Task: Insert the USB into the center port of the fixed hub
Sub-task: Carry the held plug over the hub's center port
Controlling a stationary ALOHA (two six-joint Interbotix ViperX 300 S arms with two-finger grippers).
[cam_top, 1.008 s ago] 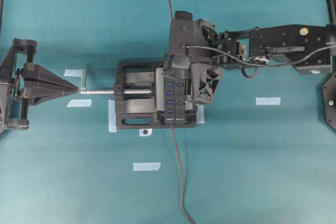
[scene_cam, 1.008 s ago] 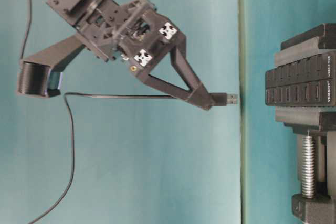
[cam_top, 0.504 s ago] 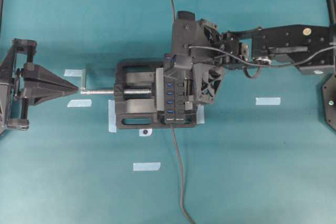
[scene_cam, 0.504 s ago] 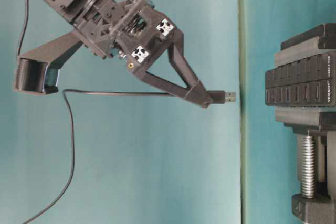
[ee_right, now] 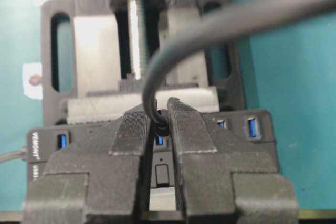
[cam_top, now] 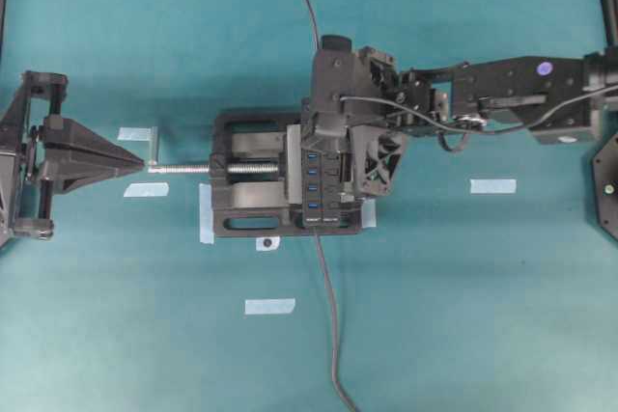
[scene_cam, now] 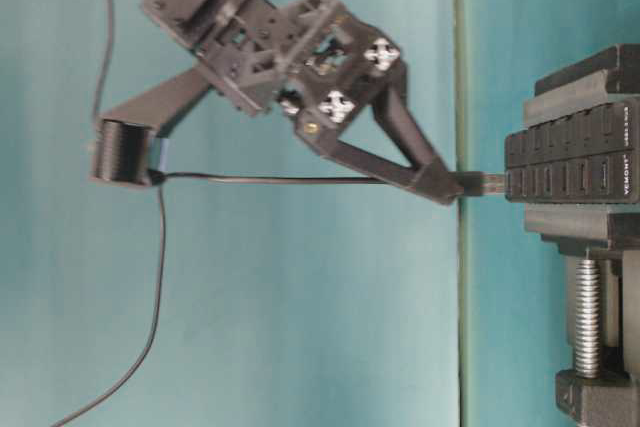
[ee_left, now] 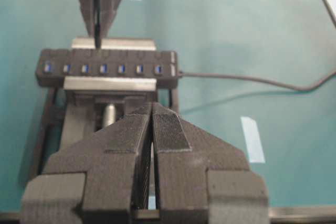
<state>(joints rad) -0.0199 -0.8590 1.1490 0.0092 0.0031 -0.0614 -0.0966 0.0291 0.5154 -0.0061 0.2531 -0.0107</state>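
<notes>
Right gripper [scene_cam: 455, 187]: clenched on small black USB plug [scene_cam: 488, 183], tip at long black hub [scene_cam: 570, 167], right of frame.
Left gripper [ee_left: 152, 124]: jaws pressed together, holding nothing.

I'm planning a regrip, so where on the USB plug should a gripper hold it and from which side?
Hold the USB by its black body behind the metal tip, as the right gripper does, approaching opposite the fixed hub; the tip must stay free.

Teal table surface [cam_top: 463, 315], pale blue tape strips [cam_top: 269, 306], even lighting
</notes>
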